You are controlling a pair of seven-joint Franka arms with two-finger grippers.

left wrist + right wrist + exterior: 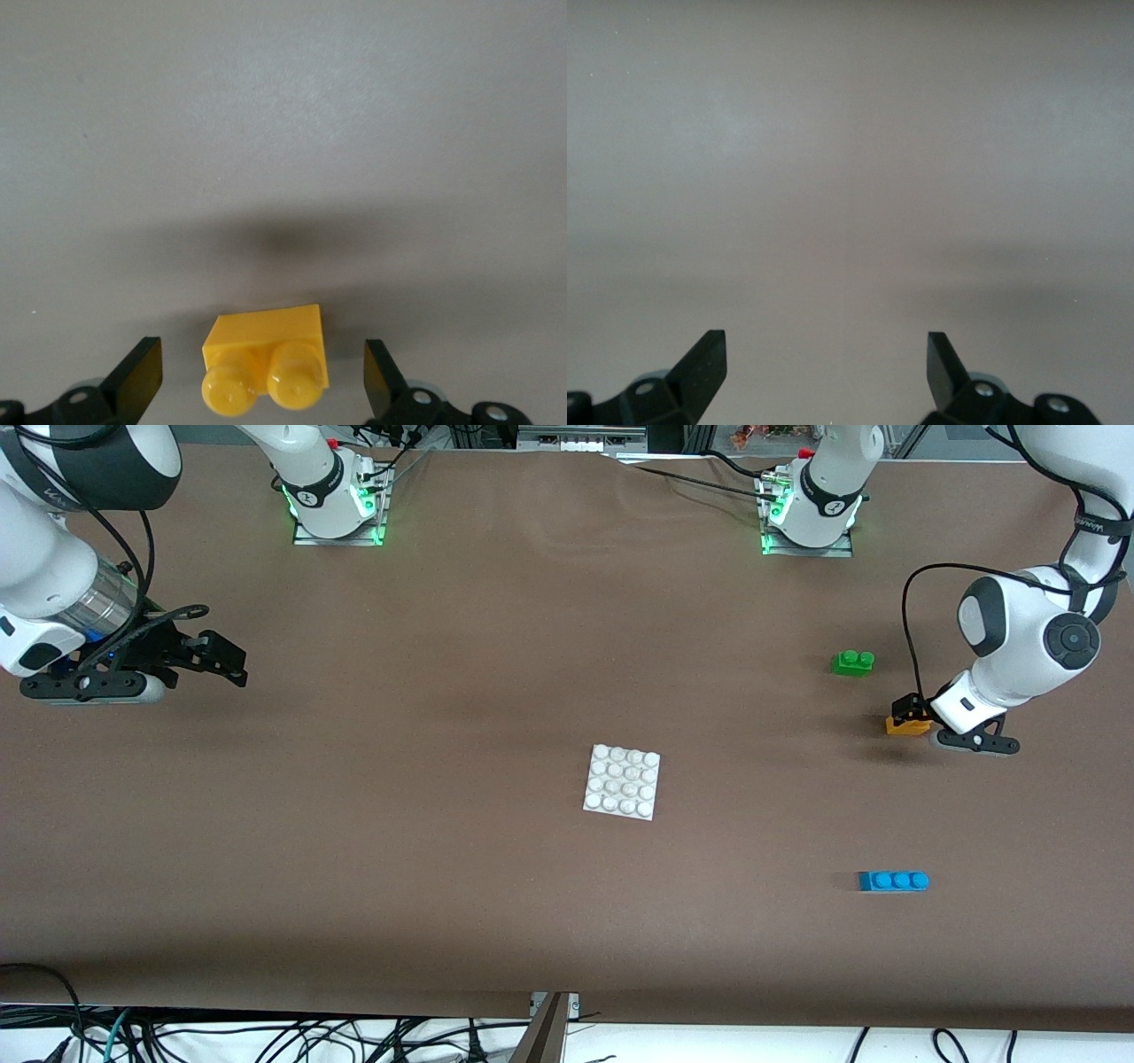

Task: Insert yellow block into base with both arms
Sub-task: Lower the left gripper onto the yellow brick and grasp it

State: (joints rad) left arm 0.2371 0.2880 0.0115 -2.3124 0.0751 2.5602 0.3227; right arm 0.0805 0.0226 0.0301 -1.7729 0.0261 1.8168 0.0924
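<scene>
Between the fingers of the left gripper (262,376), at the left arm's end of the table: yellow block (266,361), one item, resting on the brown cloth (283,133), two round studs upward. Fingers stand apart with a clear gap on either side of the block, not touching it; the front view shows the same gripper (905,710) low over the block (907,726). Handling, by judgement: hard moulded plastic, light, rigid, smooth and somewhat slippery, not fragile; best taken across the two flat side walls below the studs, squarely, so the brick does not twist or pop out, leaving the underside free for pressing down. Near this gripper, toward the robots' bases: green brick (853,662), two studs, not wanted. Nearer the front camera than the gripper: blue brick (893,880), three studs, not wanted. Farther off, mid-table: base (623,781), white studded plate, lying flat, every stud bare, nothing seated on it; light enough, likely, to slide under a push, so it wants steadying. Farthest, over bare cloth at the right arm's end: right gripper (827,367), fingers apart, holding nothing, waiting; seen also in the front view (232,662). Containers: none in view.
</scene>
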